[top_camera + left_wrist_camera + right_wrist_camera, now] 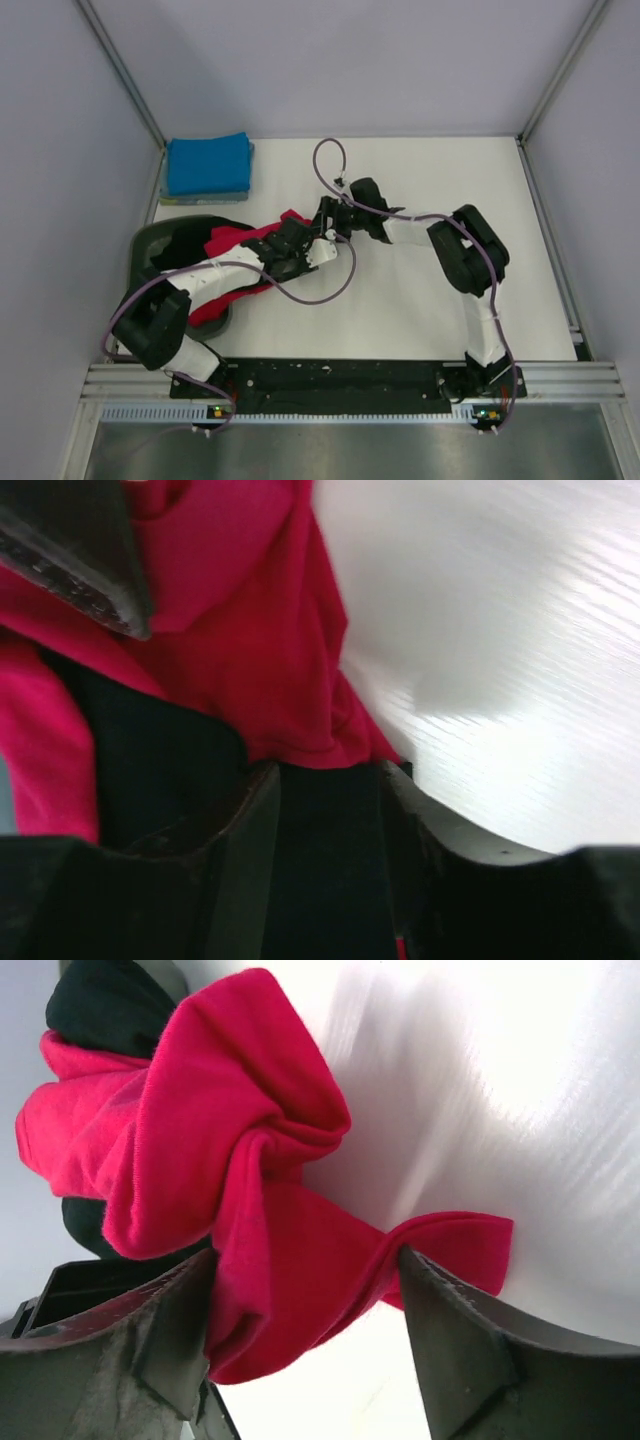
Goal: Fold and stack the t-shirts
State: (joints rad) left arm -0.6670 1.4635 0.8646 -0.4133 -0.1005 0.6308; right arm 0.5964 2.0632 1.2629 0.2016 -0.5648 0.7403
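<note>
Red t-shirt (235,238) is where the action is, bunched up and spilling over the rim of the dark tub (148,250) at the left edge, one end trailing out onto the white table (420,310). Start at the far left: a blue t-shirt (207,165) lies folded flat in the back left corner, just beyond the tub and apart from both arms. Inside the tub, a black t-shirt (188,240) sits crumpled beneath the red one.

Now the left arm, reaching out low across the tub, and the left gripper (290,252) is right down on the red cloth. Its wrist view shows red folds filling the upper left, black cloth below them and white table off to the right. Whether those jaws are spread or pinching, I cannot tell.

Moving right, the right gripper (307,1260) comes in from the other side, nearly nose to nose with the left one over the shirt's outer end. Its wrist view is clear: both fingers (150,1350) stand wide apart. A twisted rope of red cloth runs through the gap between them, brushing the left-hand finger, with a small flap draped by the right-hand fingertip onto the table. The jaws are spread around the cloth, not clamped on it. Farthest right, the right arm doubles back at its elbow over the white tabletop.
</note>
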